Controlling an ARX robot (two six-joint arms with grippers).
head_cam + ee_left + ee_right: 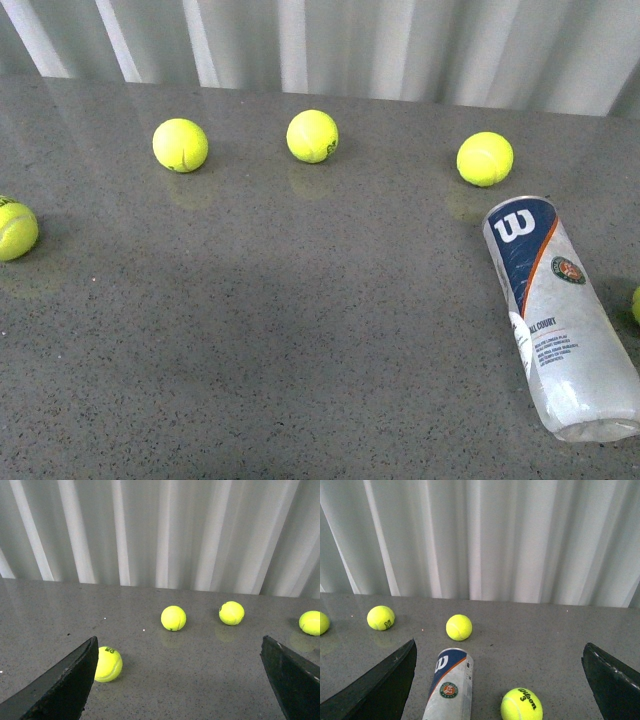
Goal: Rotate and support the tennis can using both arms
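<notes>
My left gripper (179,642) is released: its two black fingers (60,690) stand wide apart with only bare grey counter (200,690) between them. One yellow tennis ball (108,664) sits just beside the tip of one finger, and I cannot tell whether it touches. Two more balls (173,618) (232,613) lie further ahead of the gripper, side by side but apart. A fourth ball (310,622) lies out beyond the other finger's side.

My right gripper (499,645) is released as well, with its fingers (615,685) spread wide and gripping nothing. The tennis can (450,687) lies on its side on the counter in the gap between those fingers. It is nearer one finger than the other, and I see a strip of counter between the can and that finger. The navy label with the white W and orange stripe is at the end pointing away from the gripper, and the clear end comes back toward it.

A ball printed with a 3 (521,705) rests in the same gap. It is near the can's side but apart from it. Ahead of the gripper, a ball (459,627) sits just past the can's label end without touching it. Another ball (381,617) lies further off to that side.

From the front camera neither arm is in view. There the can (560,320) lies slightly slanted, label end away from me. A pleated white curtain (520,540) hangs behind the counter's far edge.
</notes>
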